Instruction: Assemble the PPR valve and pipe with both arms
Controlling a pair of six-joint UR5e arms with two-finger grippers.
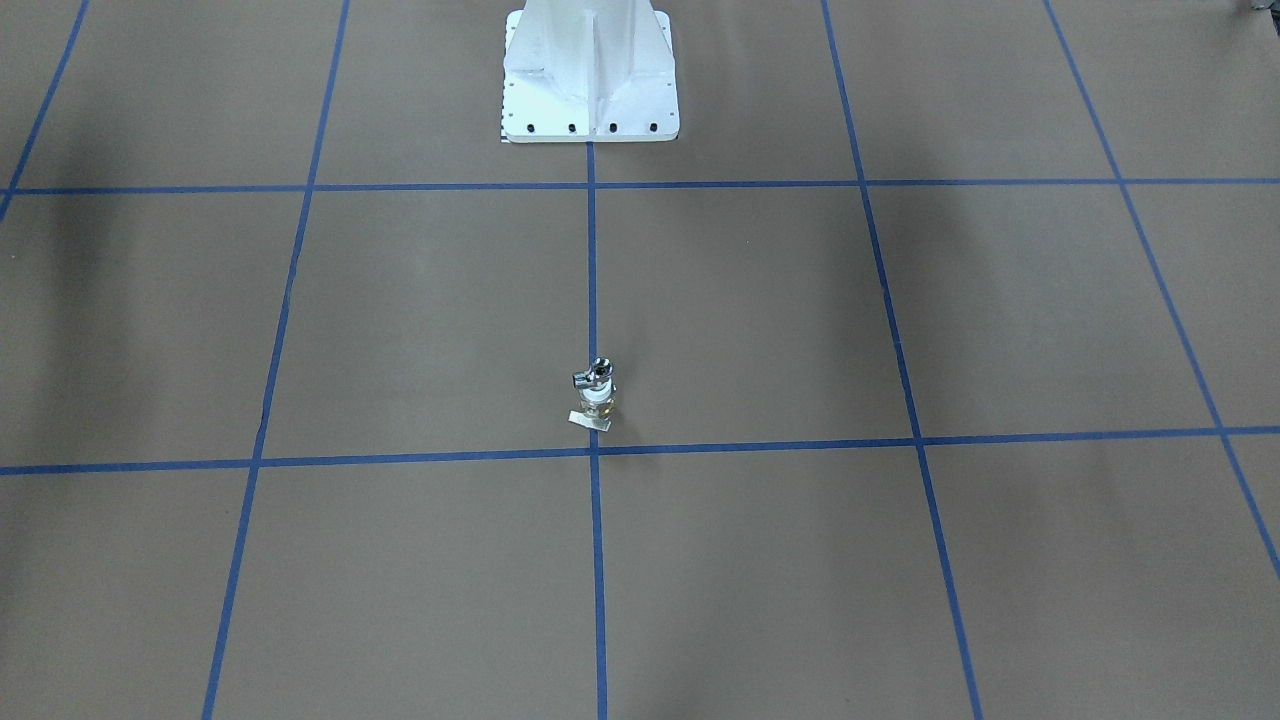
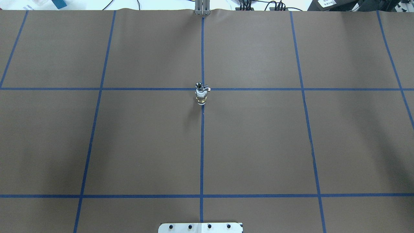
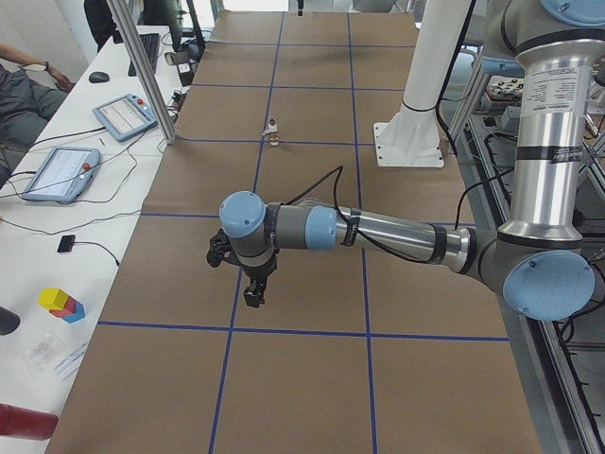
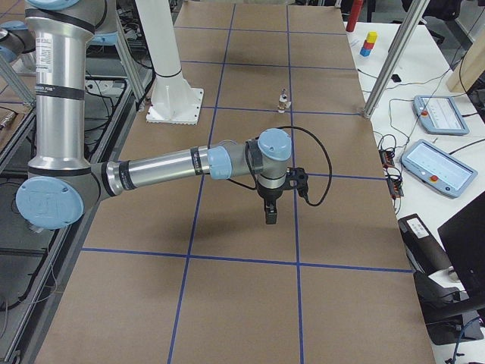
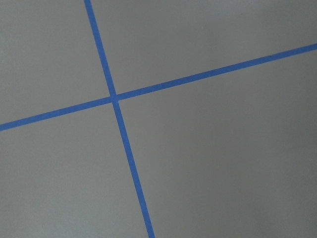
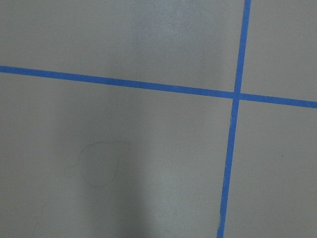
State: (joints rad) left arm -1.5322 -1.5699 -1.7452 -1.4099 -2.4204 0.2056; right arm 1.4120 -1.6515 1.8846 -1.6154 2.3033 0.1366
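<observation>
A small chrome valve on a short white pipe piece with a brass-coloured base (image 1: 596, 395) stands upright on the central blue tape line; it also shows in the overhead view (image 2: 201, 94) and in both side views (image 3: 272, 130) (image 4: 283, 99). My left gripper (image 3: 253, 295) hangs over the paper far from it, fingers pointing down. My right gripper (image 4: 270, 214) hangs likewise on the other side. Both show only in the side views, so I cannot tell whether they are open or shut. Both wrist views show only brown paper and blue tape lines.
The white robot pedestal (image 1: 590, 80) stands at the table's robot side. The table is covered in brown paper with a blue tape grid (image 2: 202, 145). A side desk holds tablets (image 3: 57, 170) and coloured blocks (image 3: 61, 303). A person's arm (image 3: 19, 85) rests there.
</observation>
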